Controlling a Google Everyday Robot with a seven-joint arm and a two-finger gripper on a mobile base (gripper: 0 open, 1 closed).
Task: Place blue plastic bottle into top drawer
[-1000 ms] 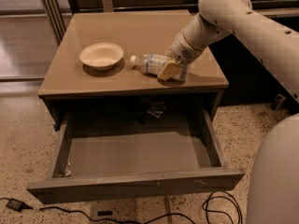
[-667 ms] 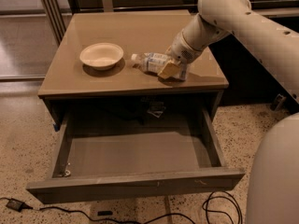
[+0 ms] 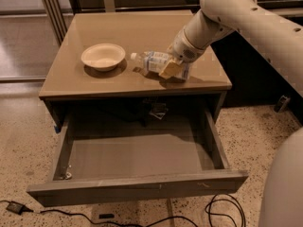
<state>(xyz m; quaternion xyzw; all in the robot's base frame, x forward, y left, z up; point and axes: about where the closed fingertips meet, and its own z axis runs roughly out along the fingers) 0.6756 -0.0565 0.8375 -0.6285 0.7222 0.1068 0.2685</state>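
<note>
The blue plastic bottle (image 3: 152,61) lies on its side on the tan cabinet top, white cap pointing left toward the bowl. My gripper (image 3: 174,66) comes down from the upper right and is shut on the bottle's right end. One tan finger (image 3: 169,70) shows in front of the label. The bottle is at, or barely above, the surface. The top drawer (image 3: 137,188) is pulled fully open below the cabinet top, with its grey-brown floor bare.
A cream round bowl (image 3: 103,56) sits on the cabinet top left of the bottle. My white arm (image 3: 246,18) crosses the upper right. Black cables (image 3: 222,212) lie on the speckled floor in front of the drawer.
The gripper and the bottle have shifted very slightly up and to the left. The bowl and the drawer have not moved.
</note>
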